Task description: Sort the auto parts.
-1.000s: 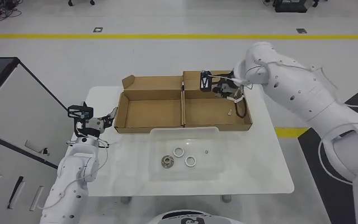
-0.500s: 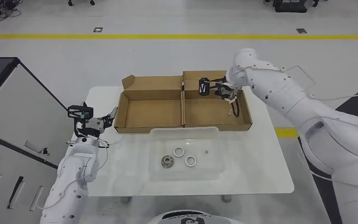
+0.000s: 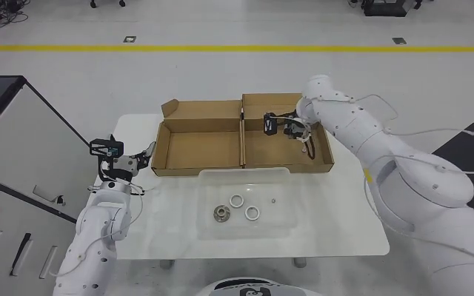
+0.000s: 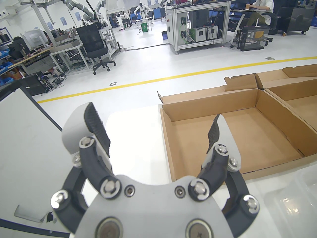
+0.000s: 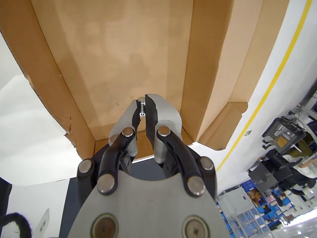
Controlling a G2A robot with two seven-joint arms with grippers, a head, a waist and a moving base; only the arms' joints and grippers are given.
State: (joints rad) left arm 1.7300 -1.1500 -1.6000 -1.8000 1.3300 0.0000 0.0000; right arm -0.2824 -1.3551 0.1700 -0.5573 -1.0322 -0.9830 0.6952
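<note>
Because the small threaded screw (image 5: 141,108) is rigid metal, light and probably slick along its threads, we judge that it handles easily but can roll or twist out of a loose pinch. The best hold is across the shank, squarely between the ribbed pads, and not at the very tip. It will not crush, so a firm squeeze costs nothing. A drop from low over cardboard should do it no harm, though it may bounce or roll toward a wall.

The right gripper (image 5: 143,105) is nearly closed, its pads (image 5: 149,115) clamped on the screw with only the width of the shank between them. The screw sits near the fingertips, with one end poking out past the pads. We see it held over the floor of the right-hand cardboard box (image 3: 278,159), apart from the walls. We cannot tell how high above the floor it hangs.

The left gripper (image 4: 153,113) is spread wide and holds nothing. It hovers over the tabletop (image 3: 348,214) just beside the outer wall of the left-hand cardboard box (image 3: 200,152).

Nearer to us, the clear tray (image 3: 285,177) holds two pale rings (image 3: 237,200), a toothed hub (image 3: 221,214) and a tiny nut (image 3: 274,199), all waiting to be sorted.
</note>
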